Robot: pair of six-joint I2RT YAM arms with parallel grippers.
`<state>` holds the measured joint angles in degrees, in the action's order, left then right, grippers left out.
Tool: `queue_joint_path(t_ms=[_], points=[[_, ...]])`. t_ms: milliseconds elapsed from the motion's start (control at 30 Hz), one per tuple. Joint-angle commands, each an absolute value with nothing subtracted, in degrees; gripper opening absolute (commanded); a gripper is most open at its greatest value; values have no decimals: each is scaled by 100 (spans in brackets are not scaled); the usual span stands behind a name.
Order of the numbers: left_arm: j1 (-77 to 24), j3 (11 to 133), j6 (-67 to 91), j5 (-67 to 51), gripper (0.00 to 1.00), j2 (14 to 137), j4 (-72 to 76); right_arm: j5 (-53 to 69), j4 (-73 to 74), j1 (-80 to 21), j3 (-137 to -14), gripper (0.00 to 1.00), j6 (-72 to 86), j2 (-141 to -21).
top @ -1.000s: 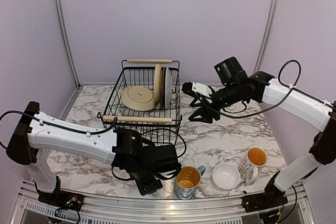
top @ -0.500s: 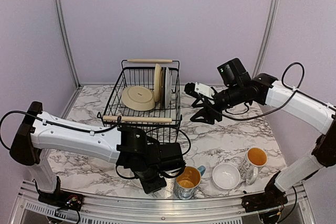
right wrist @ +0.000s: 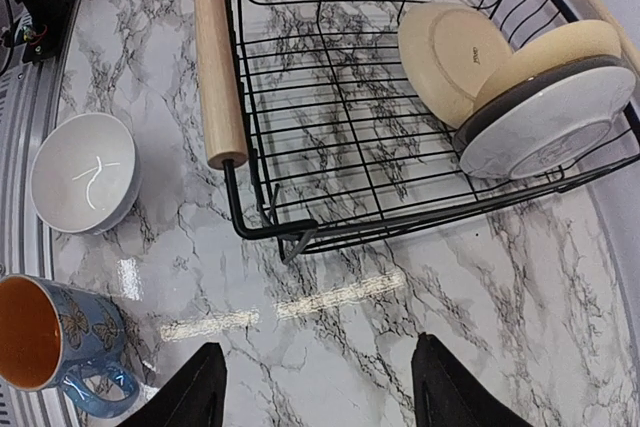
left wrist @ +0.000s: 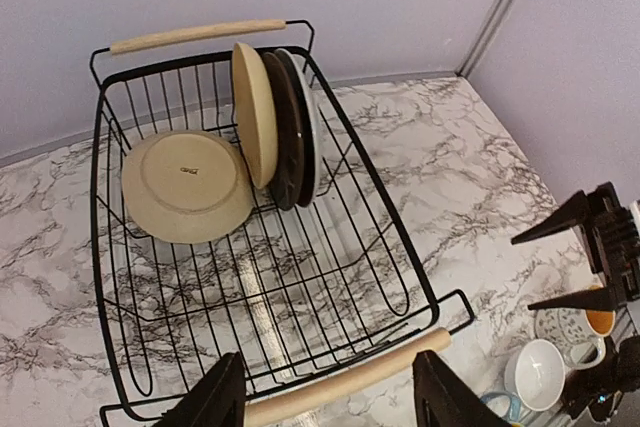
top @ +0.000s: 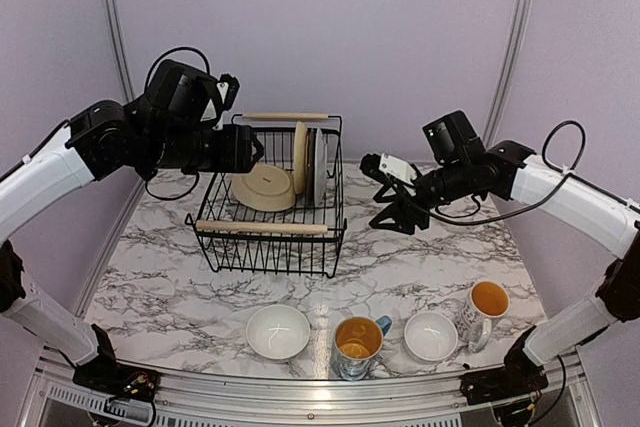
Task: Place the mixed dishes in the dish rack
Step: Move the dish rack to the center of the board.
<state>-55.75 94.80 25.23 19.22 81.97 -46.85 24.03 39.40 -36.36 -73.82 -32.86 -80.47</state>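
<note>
The black wire dish rack [top: 268, 237] [left wrist: 400, 277] [right wrist: 330, 127] stands mid-table. Inside it a cream plate [top: 262, 187] [left wrist: 185, 187] leans, next to an upright pale yellow plate [top: 300, 157] [left wrist: 252, 112] and a grey plate [top: 319, 165] [right wrist: 550, 119]. Along the table's front sit a white bowl [top: 278, 332] [right wrist: 85, 172], a blue yellow-lined mug [top: 357, 340] [right wrist: 55, 342], a second white bowl [top: 431, 335] and a white mug [top: 485, 307]. My left gripper [top: 250, 152] [left wrist: 335, 402] hangs open and empty above the rack's back left. My right gripper [top: 385, 192] [right wrist: 325, 392] is open and empty over bare marble right of the rack.
Lilac walls close in the back and sides, with metal posts [top: 118, 47] in the corners. A metal rail [top: 300, 392] runs along the front edge just in front of the cups and bowls. The rack's wooden handles [top: 262, 228] stick up at its front and back.
My left arm has swung from the table's front, beside the blue mug, up to the rack's back left, and its jaws have opened. A white bowl now shows where it was. The right arm barely moved.
</note>
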Motion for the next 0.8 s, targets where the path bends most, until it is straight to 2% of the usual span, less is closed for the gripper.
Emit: queue_joint_path(t_ms=[0, 233, 367, 567, 767], points=[[-4886, 8984, 3570, 2086, 60, 8268, -3548, 2455, 3780, -3542, -7384, 61, -3126, -7953], [-4202, 9211, 3914, 1701, 61, 9392, -2837, 2509, 3555, -3524, -7330, 61, -3012, -7958], [-3894, 9281, 3809, 1610, 58, 9757, -2650, 2827, 3876, -3664, -8048, 60, -3090, -8191], [-3715, 9279, 3796, 1526, 57, 9334, -2454, 2703, 4500, -4421, -9531, 60, -3269, -9162], [-3718, 8439, 3924, 1658, 57, 8361, -2305, 2995, 4643, -4835, -9979, 62, -3170, -10002]])
